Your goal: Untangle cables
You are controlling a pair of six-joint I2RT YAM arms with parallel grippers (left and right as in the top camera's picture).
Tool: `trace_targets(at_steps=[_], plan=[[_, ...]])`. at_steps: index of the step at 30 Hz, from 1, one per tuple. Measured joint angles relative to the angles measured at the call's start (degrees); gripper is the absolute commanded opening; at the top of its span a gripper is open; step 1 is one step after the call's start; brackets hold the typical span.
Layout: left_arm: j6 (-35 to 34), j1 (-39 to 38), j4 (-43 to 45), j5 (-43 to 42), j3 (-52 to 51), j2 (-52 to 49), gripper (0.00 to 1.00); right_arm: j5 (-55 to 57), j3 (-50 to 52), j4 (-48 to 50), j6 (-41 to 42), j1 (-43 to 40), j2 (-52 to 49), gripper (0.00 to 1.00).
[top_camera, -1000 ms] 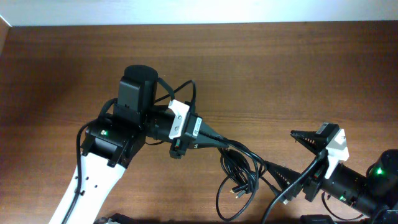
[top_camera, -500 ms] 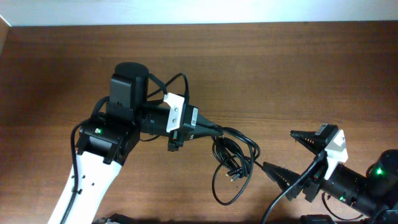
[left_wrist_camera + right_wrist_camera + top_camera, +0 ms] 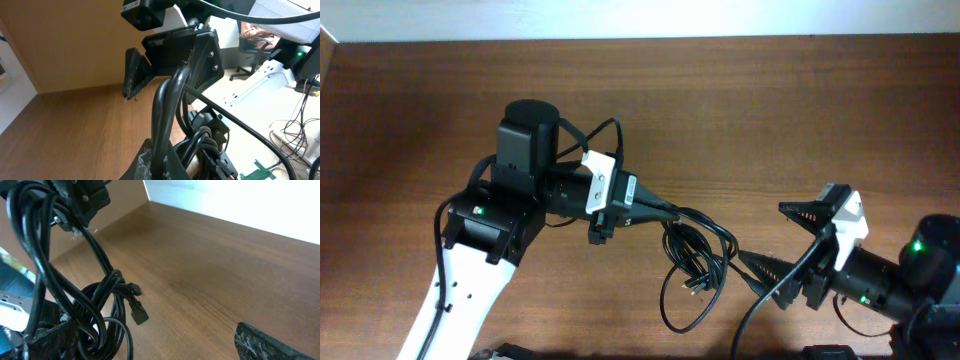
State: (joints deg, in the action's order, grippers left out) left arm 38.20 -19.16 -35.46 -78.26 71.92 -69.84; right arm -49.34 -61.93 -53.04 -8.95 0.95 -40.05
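**Worktop** (image 3: 800, 110): brown wood grain; the cables hang above it.

**Left arm** (image 3: 490, 225): white and black. It enters from the near left with its wrist turned toward the middle.

**Right arm** (image 3: 895, 285): black, low at the near right, with its wrist aimed leftward.

**Cables** (image 3: 692, 252): thin black cords in one tangled bunch, between the two arms.
- The upper end is pinched at the left arm's tip.
- From there the bunch runs toward the near edge and ends in a slack loop hanging above the worktop.
- The long axis runs roughly far to near, crosswise to the right arm's line of reach.

**Left fingers** (image 3: 655, 208): closed tight on the upper strands of the cables. In the left wrist view the cords run out from between them.

**Right fingers** (image 3: 803, 213): spread to full width, holding nothing.
- The gap faces the bunch.
- The nearer finger's tip sits just beside the bunch's right side; the farther finger is apart from it.
- In the right wrist view the cords lie at the left of the gap, not centred.

**Plug** (image 3: 695, 283): small end dangling within the bunch.

**Note:** the right arm is the free one and the nearer to the loose strands, which lie to the left of its fingers. A leftward advance would likely put a strand between them.
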Motion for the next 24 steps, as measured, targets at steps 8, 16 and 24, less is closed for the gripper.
trace_targets(at_steps=[8, 16, 24], plan=[[0.0, 0.0, 0.09, 0.09, 0.0, 0.0, 0.0, -2.82, 0.0, 0.61, -0.07, 0.0, -3.37, 0.97], [-0.02, -0.42, 1.07, 0.55, 0.0, -0.17, 0.0, -3.15, 0.0, 0.61, -0.26, 0.0, -3.93, 0.97], [-0.02, -3.37, 3.74, 0.7, 0.0, -1.2, 0.0, -5.88, 0.0, 0.68, -0.48, 0.0, -3.93, 0.97]])
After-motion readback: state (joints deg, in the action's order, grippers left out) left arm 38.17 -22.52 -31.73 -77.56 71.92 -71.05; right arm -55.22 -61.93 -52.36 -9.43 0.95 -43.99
